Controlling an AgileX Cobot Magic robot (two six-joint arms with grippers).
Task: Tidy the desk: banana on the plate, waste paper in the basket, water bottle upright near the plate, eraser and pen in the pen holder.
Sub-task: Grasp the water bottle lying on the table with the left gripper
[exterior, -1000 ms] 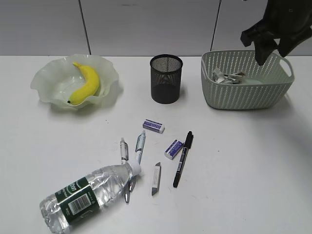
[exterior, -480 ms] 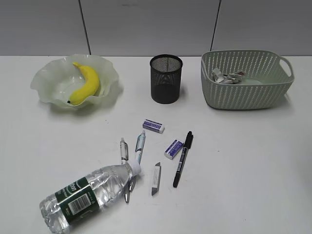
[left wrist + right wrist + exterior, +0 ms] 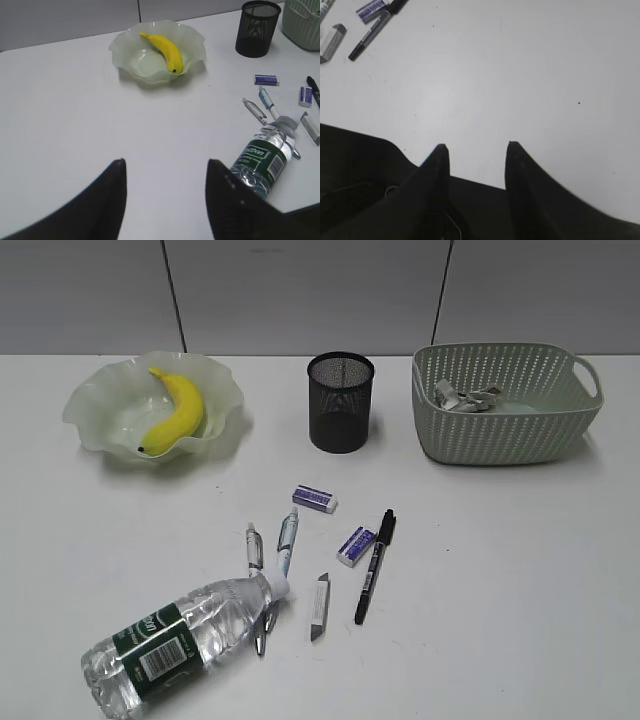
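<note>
The banana (image 3: 178, 408) lies in the wavy plate (image 3: 90, 400) at the back left of the desk (image 3: 500, 590). Waste paper (image 3: 465, 396) rests inside the basket (image 3: 505, 430). On its side at the front left lies the water bottle (image 3: 180, 645). A black pen (image 3: 375, 565), two click pens (image 3: 288, 540) and erasers (image 3: 315, 498) are scattered in front of the pen holder (image 3: 340, 400). Neither gripper shows in the exterior view. My left gripper (image 3: 166, 162) is open over bare desk, with the bottle (image 3: 265, 157) just to its right. My right gripper (image 3: 476, 146) is open and holds nothing.
A second eraser (image 3: 355, 545) touches the black pen, and a grey-white block (image 3: 319, 607) lies beside the bottle's cap. Part of another pen (image 3: 265, 630) is under the bottle's neck. The desk's dark front edge (image 3: 360, 165) shows under my right gripper.
One second ago my right arm hung over the basket's far right corner; it has since left the exterior view. Nothing on the desk has moved.
</note>
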